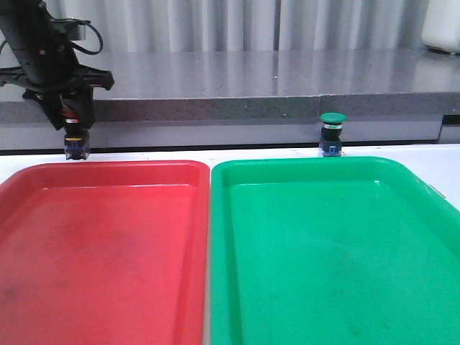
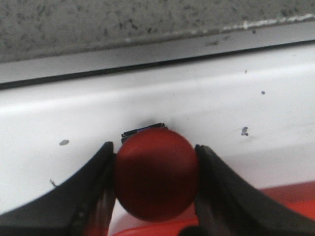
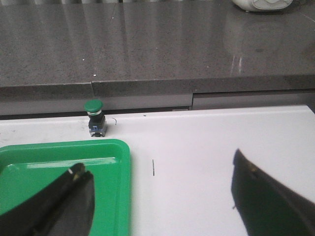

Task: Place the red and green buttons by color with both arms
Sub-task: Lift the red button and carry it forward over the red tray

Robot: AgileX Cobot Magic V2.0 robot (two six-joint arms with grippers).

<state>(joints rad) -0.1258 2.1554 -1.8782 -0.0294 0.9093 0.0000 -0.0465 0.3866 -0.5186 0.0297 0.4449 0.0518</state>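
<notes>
My left gripper (image 1: pixel 76 123) is shut on the red button (image 1: pixel 76 144), its blue base standing just behind the red tray's far left rim (image 1: pixel 108 167). In the left wrist view the dark red cap (image 2: pixel 155 177) fills the space between both black fingers (image 2: pixel 98 187), with the white table underneath. The green button (image 1: pixel 332 134) stands upright on the table behind the green tray (image 1: pixel 302 164), untouched. In the right wrist view the green button (image 3: pixel 94 117) is far ahead. My right gripper (image 3: pixel 158 164) is open and empty, straddling the green tray's corner (image 3: pixel 59 145) and bare table.
A grey stone counter (image 1: pixel 251 79) with a raised ledge runs along the back of the white table. A white appliance (image 1: pixel 442 25) sits on it at the far right. The two trays lie side by side, nearly touching.
</notes>
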